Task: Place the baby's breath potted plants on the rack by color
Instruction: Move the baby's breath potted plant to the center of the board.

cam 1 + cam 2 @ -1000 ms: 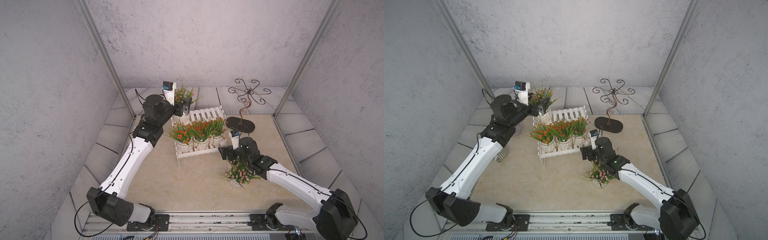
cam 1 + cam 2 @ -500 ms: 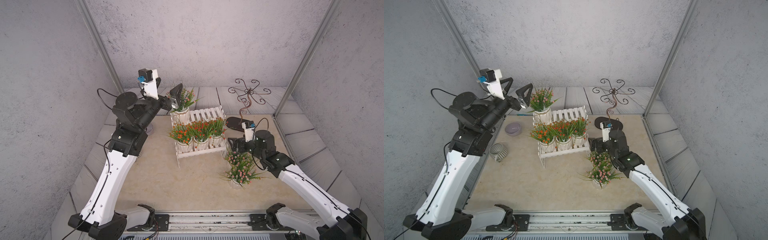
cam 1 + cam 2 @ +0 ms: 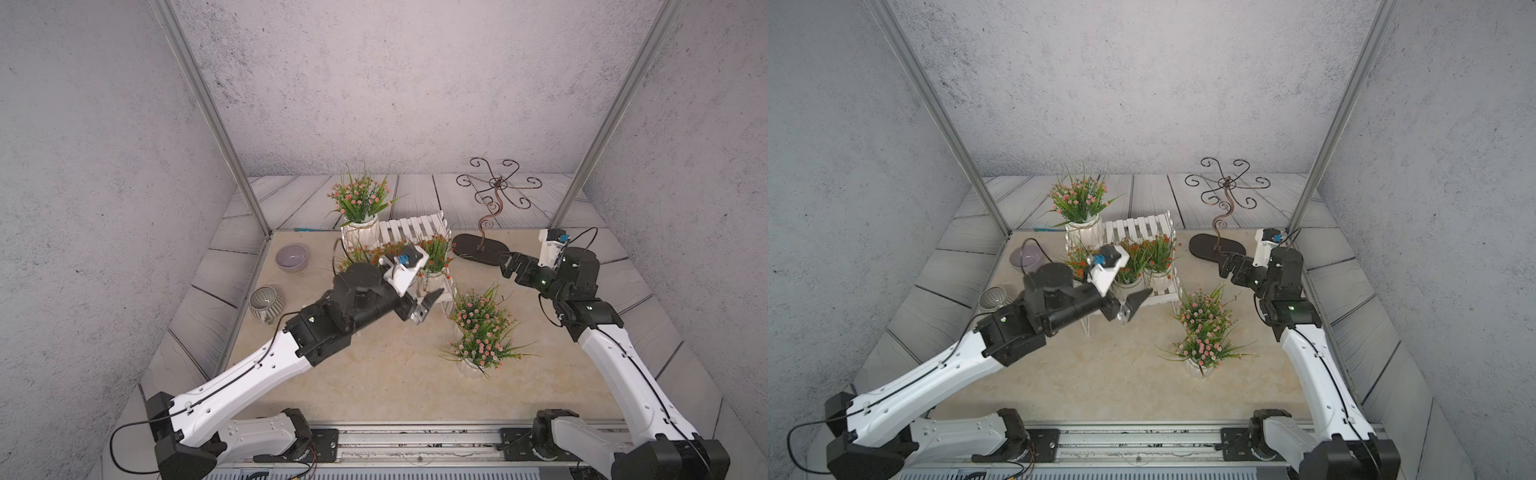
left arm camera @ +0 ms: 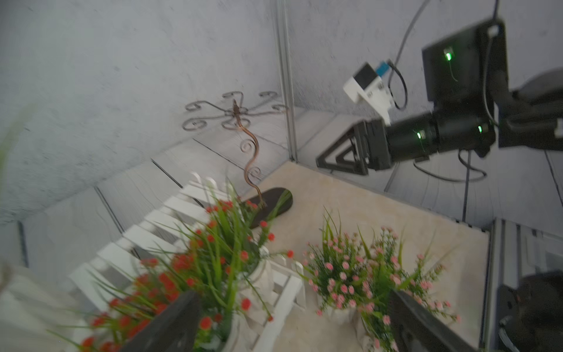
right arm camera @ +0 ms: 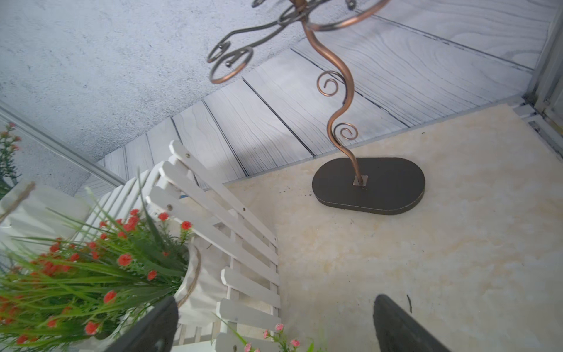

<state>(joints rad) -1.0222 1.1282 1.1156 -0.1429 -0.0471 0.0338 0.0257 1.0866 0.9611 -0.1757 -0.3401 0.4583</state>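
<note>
We have both jaws wide and empty: the left gripper point(image 3: 424, 307) hovers before the rack point(image 3: 411, 226), the right gripper point(image 3: 508, 268) by the stand point(image 3: 480, 249). Two pink plants point(image 3: 484, 345) stand on the bench point(image 3: 374, 374) off the rack's front right corner. We'd go low, pinch a pot point(image 3: 471, 368), not leaves, then lift over the orange row point(image 3: 1144, 253) to the top tier.

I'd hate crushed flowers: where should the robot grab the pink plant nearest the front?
Probably its white pot, low, from the side: it stands upright, and leaves spread over the top. The second pink plant crowds it from behind, so a front or right approach looks freer.
</note>
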